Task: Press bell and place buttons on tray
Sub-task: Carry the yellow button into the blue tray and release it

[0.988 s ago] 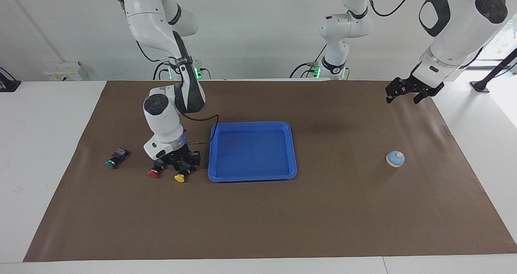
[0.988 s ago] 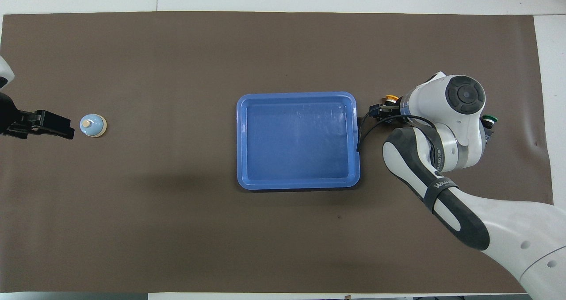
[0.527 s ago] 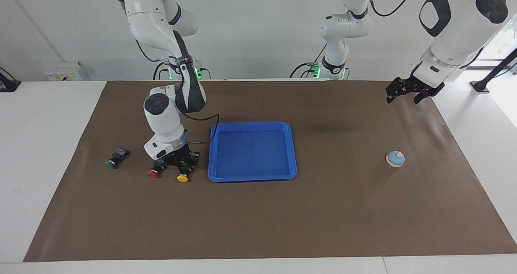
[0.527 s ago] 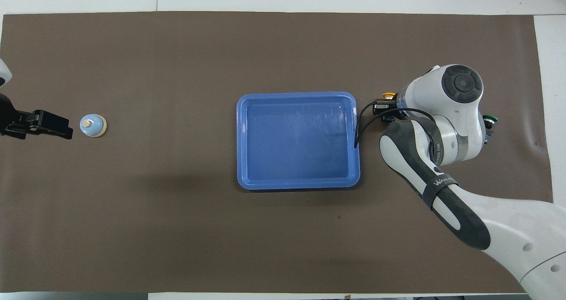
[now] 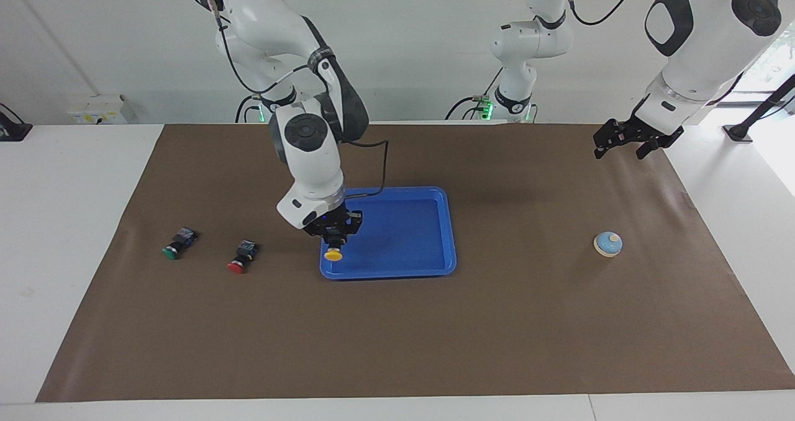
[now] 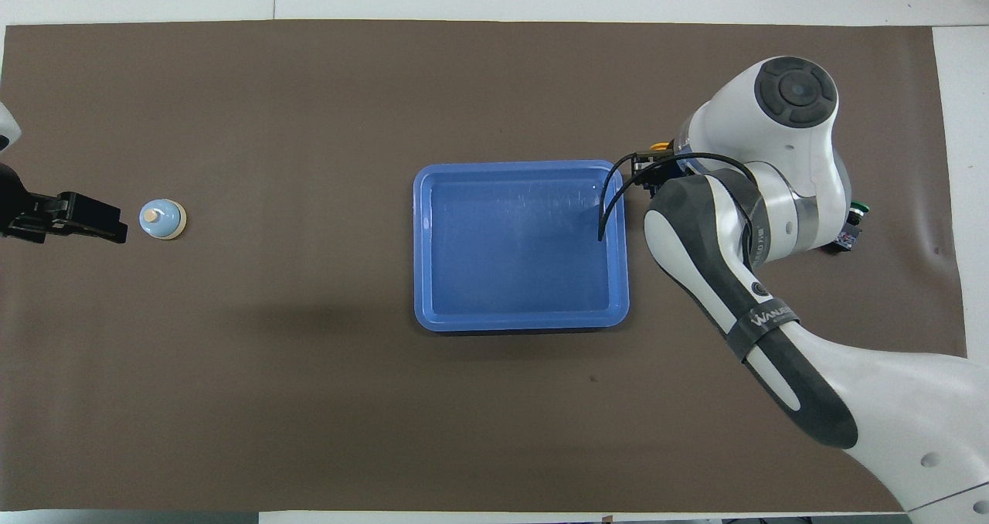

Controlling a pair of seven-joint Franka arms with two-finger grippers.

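My right gripper (image 5: 334, 241) is shut on the yellow button (image 5: 333, 255), held in the air with its cap pointing sideways over the blue tray's (image 5: 404, 235) rim at the right arm's end. From above, only the yellow button's (image 6: 659, 147) cap shows beside the tray (image 6: 525, 246); the arm covers the rest. The red button (image 5: 239, 261) and the green button (image 5: 174, 247) lie on the brown mat toward the right arm's end. The light-blue bell (image 5: 607, 244) stands toward the left arm's end. My left gripper (image 5: 618, 153) waits open in the air, over the mat near the bell (image 6: 162, 219).
A brown mat (image 5: 397, 334) covers the table, with white table showing around it. The right arm's cable (image 5: 384, 166) hangs over the tray's corner. The green button (image 6: 855, 212) peeks out beside the right arm in the overhead view.
My right gripper closed on the yellow button, lifted it off the mat and carried it to the tray's edge. The red button stayed on the mat. The left arm has not moved.
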